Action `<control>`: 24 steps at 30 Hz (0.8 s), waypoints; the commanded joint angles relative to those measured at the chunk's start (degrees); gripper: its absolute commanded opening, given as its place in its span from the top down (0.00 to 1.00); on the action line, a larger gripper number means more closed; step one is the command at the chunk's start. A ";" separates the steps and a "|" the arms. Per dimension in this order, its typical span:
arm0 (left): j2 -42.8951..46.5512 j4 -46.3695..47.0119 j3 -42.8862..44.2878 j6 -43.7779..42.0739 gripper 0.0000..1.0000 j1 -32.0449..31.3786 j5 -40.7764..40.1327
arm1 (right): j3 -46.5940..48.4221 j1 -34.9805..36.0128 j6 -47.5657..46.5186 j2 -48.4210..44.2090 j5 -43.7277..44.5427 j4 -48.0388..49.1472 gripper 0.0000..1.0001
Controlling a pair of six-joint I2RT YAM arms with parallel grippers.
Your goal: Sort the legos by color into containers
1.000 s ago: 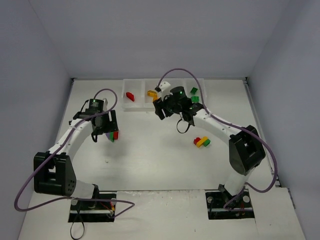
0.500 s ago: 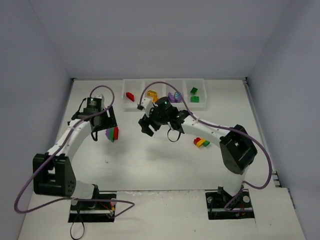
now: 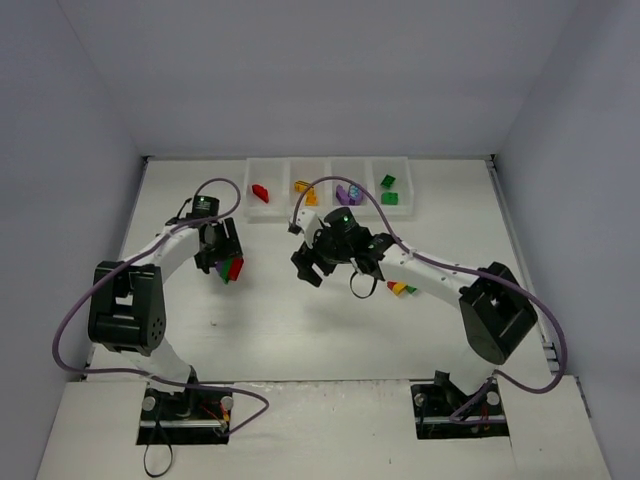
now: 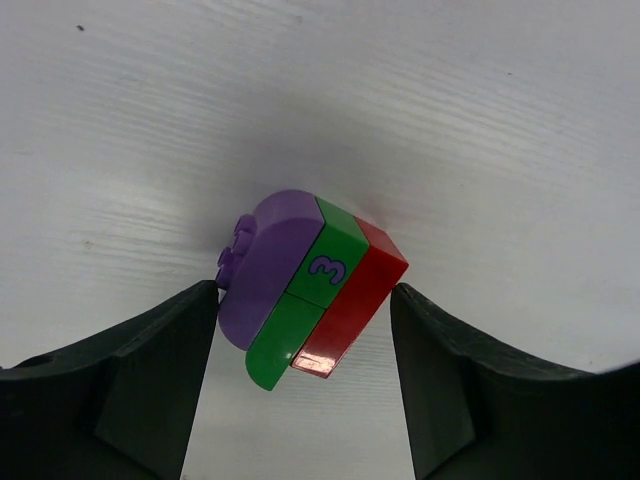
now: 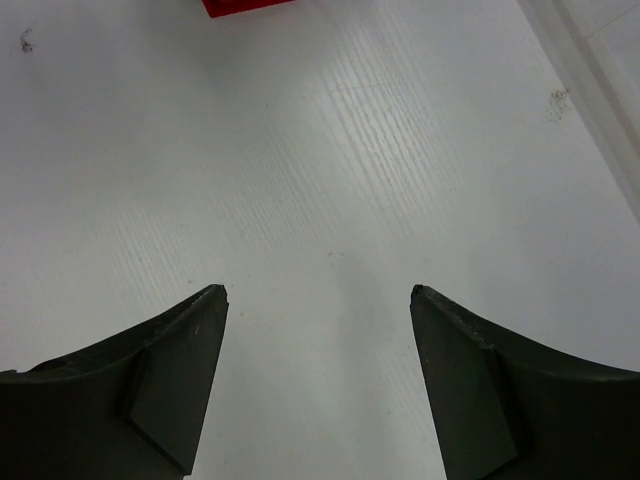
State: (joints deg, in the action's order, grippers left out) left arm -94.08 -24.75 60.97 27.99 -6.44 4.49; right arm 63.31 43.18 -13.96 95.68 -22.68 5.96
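Left wrist view: we are seeing the left tool [image 4: 304, 287] straddling a three-colour clump [image 4: 310, 300] of legos that is lying on the white tabletop [image 4: 480, 120]. The clump is sitting tilted between the two fingers, its purple brick [image 4: 265, 275] facing the left finger [image 4: 150, 380], its red brick [image 4: 350, 300] facing the right finger [image 4: 470, 390], and a green layer [image 4: 318, 268] marked "3" lying between them. Both fingers are standing just beside the clump; we cannot tell whether they are pressing on it.

Right wrist view: the right tool [image 5: 318, 290] is standing open, with only bare tabletop between its fingers and the edge of a red piece [image 5: 245, 5] showing at the top border.

Top external view: the containers [image 3: 262, 209] are sitting in one row at the far edge, well apart from both tools. They are holding, left to right, a red brick [image 3: 260, 192], yellow-orange bricks [image 3: 303, 187], purple bricks [image 3: 349, 194] and green bricks [image 3: 388, 182]. A second clump [image 3: 403, 289], red, yellow and green, is lying beside the right arm, partly hidden by it.
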 commanded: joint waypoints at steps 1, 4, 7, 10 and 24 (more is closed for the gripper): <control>0.31 4.01 1.52 2.86 0.38 -3.48 -0.88 | -1.43 -0.11 0.07 -5.15 1.41 2.57 0.29; -0.22 6.29 0.29 4.79 0.44 -7.43 -2.20 | -3.18 -0.20 0.24 -6.38 1.41 2.57 0.29; -1.19 6.65 0.03 7.60 0.49 -11.48 -3.26 | -4.86 -0.11 0.51 -7.52 1.58 2.57 0.29; -1.28 7.70 -1.46 11.20 0.52 -14.03 -1.86 | -6.44 -0.20 0.68 -8.40 2.02 2.66 0.29; 13.30 0.32 -1.47 10.34 0.38 -15.02 -3.44 | -3.99 -0.11 -1.42 -4.98 0.97 4.24 0.15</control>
State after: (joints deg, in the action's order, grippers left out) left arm -85.47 -22.04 56.51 40.42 -22.94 2.50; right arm 54.87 43.16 -14.04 90.04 -20.84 6.24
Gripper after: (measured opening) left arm 0.613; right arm 0.847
